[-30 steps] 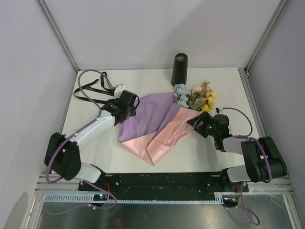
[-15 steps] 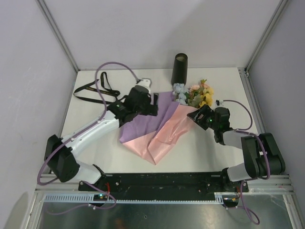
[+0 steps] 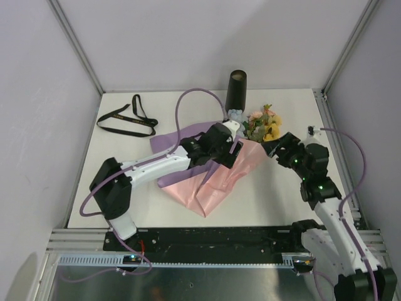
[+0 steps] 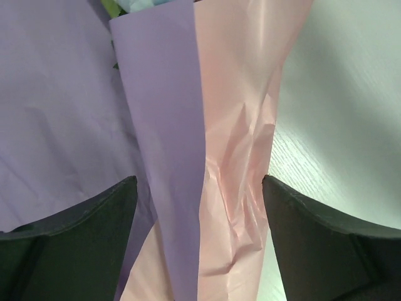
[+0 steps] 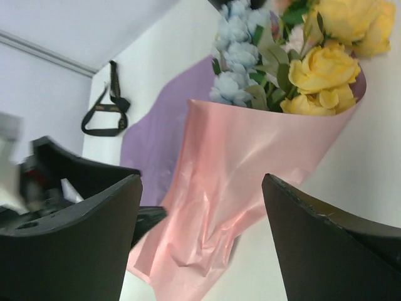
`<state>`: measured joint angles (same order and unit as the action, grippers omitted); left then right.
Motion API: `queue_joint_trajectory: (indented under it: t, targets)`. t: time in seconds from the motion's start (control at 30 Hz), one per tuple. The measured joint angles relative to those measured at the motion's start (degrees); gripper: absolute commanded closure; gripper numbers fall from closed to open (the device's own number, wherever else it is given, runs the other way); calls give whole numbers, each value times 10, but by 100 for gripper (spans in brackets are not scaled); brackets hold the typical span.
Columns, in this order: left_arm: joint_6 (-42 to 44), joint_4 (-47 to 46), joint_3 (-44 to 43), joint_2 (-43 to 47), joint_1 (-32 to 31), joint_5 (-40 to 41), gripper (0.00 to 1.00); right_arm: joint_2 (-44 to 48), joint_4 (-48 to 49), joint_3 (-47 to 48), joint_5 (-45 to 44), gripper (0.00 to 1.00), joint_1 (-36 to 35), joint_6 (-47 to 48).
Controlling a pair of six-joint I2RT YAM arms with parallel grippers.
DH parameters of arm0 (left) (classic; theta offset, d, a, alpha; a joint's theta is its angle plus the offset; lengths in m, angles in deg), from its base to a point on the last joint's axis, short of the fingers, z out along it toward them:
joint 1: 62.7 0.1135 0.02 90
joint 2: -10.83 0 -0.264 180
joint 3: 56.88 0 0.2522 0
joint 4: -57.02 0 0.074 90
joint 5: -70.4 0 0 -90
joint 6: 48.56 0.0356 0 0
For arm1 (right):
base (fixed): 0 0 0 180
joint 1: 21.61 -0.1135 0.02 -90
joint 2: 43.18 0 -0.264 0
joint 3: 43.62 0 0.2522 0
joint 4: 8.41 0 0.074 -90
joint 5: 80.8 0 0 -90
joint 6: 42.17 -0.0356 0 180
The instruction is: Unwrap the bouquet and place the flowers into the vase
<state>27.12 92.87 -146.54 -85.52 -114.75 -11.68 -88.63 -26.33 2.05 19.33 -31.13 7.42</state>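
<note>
- Bouquet (image 3: 247,158) is lying near the middle of the tabletop (image 3: 146,197), its narrow end pointing toward the arms and its flowers (image 3: 263,124) pointing toward the far edge
- Yellow, peach-pink and pale blue heads are spilling out of the wide mouth of the wrapping, just beside the foot of the vase (image 3: 235,91), which is standing upright at the far edge
- Wrapping of pink paper (image 5: 238,163) is curling round the stems as a cone, while a purple sheet (image 3: 164,139) is spreading flat to the left, one fold of it lapping over the cone
- Left pincer (image 3: 229,152) is hanging over the cone with jaws spread, one finger (image 4: 88,226) on each side of the paper; contact with the paper cannot be told
- Right pincer (image 3: 274,147) is hovering just right of the cone's mouth, jaws spread wide and gripping nothing
- Black ribbon (image 3: 128,118) is lying loose near the far left corner, well apart from the wrapping
</note>
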Motion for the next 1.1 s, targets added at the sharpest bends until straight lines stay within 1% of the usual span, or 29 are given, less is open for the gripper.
queue_joint_trajectory:
  t: [0.13, 0.2, 0.27, 0.37, 0.43, 0.5, 0.6, 0.67, 0.73, 0.8, 0.83, 0.87, 0.93, 1.1]
  targets:
    - [21, -18, -12, -30, -14, 18, 17, 71, -52, 15, -7, 15, 0, 6]
    - [34, -30, -12, -43, -16, 25, 19, 92, -71, 15, -7, 15, -1, 6]
    - [45, -42, -12, -56, -16, 31, 25, 102, -84, 15, -6, 16, -3, 5]
    - [55, -52, -11, -71, -17, 42, 43, 108, -96, 15, -6, 15, -9, 2]
    - [60, -54, -10, -76, -17, 50, 51, 108, -103, 15, -6, 15, -13, 0]
    - [67, -54, -9, -76, -18, 57, 54, 109, -107, 15, -5, 15, -15, -1]
    - [74, -63, -9, -76, -23, 71, 54, 109, -107, 15, -5, 15, -15, -1]
    - [78, -68, -9, -76, -26, 81, 59, 110, -108, 15, -5, 15, -15, -1]
    - [80, -70, -9, -76, -29, 88, 71, 112, -108, 15, -4, 15, -15, -1]
    - [83, -72, -9, -78, -30, 92, 88, 118, -107, 15, -4, 15, -15, -1]
    - [84, -74, -8, -80, -30, 95, 94, 122, -107, 15, -4, 15, -15, -1]
    - [85, -74, -7, -82, -30, 95, 97, 126, -107, 15, -4, 15, -15, -1]
    - [85, -74, -5, -83, -30, 95, 99, 133, -107, 16, -4, 15, -15, -1]
    - [77, -74, 4, -75, -35, 78, 100, 137, -113, 27, -5, 15, -15, -1]
